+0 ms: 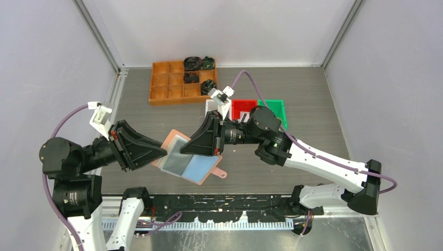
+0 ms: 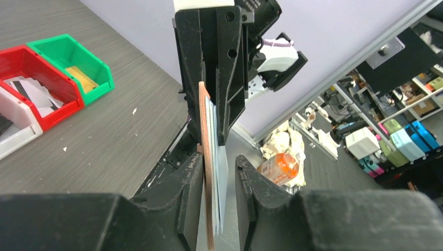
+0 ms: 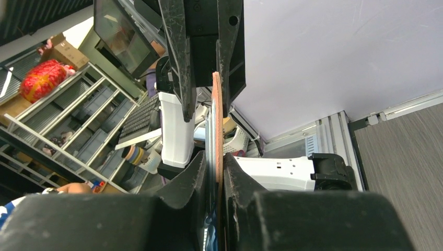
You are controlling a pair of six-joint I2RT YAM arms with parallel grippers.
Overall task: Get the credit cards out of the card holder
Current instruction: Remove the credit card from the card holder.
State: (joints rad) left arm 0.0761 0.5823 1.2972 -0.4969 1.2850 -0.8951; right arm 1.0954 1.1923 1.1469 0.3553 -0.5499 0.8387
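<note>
The salmon-pink card holder (image 1: 201,172) hangs opened flat above the table between both arms, its grey and light blue pockets facing up and its strap tab toward the front. My right gripper (image 1: 184,150) is shut on its far right edge; the right wrist view shows the holder (image 3: 217,125) pinched edge-on between the fingers. My left gripper (image 1: 166,153) straddles the left edge with its jaws apart. In the left wrist view one finger (image 2: 190,178) rests against the pink cover (image 2: 207,172), and the other stands off the pale card edges (image 2: 222,178).
A red bin (image 1: 243,109) holding whitish striped cards (image 2: 31,91), a green bin (image 1: 274,109) with a tan-yellow card (image 2: 81,78) and a white bin (image 1: 211,106) sit behind the right arm. An orange compartment tray (image 1: 167,83) with black coiled bundles stands at the back.
</note>
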